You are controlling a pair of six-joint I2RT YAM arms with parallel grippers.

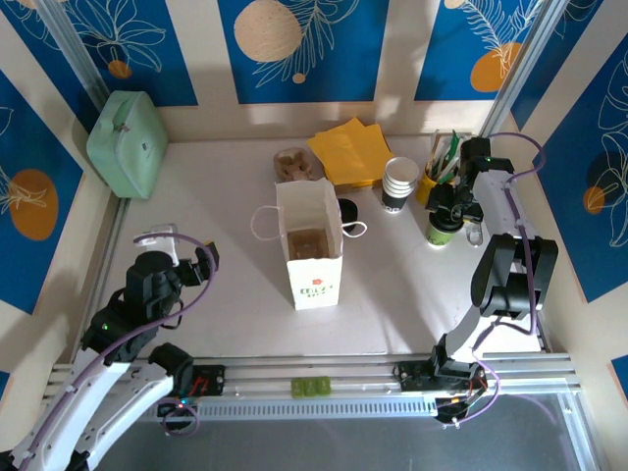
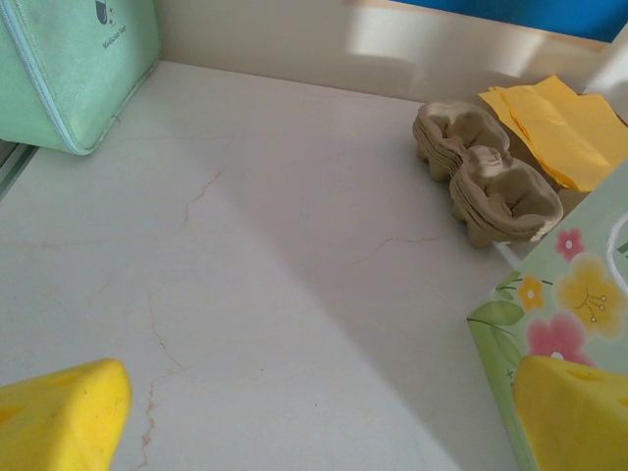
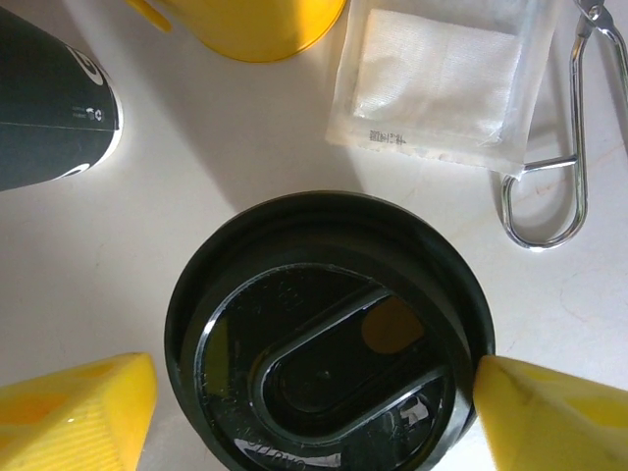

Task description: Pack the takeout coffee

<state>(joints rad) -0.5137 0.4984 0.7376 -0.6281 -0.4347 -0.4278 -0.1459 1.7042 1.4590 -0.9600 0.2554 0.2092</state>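
The takeout coffee (image 1: 442,233) stands at the right of the table, a light-green cup with a round black lid (image 3: 329,339). My right gripper (image 1: 447,210) hangs straight above it, and in the right wrist view the gripper (image 3: 314,412) straddles the lid. Its right fingertip (image 3: 554,417) touches the lid's rim, while the left fingertip (image 3: 74,412) stands a small gap away. My left gripper (image 1: 199,263) is open over bare table left of the white paper bag (image 1: 312,245), with nothing between its fingertips (image 2: 59,417).
The open bag (image 2: 579,314) stands mid-table. Behind it lie brown cup carriers (image 1: 294,165) and yellow napkins (image 1: 350,152). A stack of dark cups (image 1: 398,183) and a yellow cup (image 1: 432,182) stand left of the coffee. A wipe packet (image 3: 442,78) and metal clip (image 3: 549,196) lie beside it. A green pouch (image 1: 125,142) sits far left.
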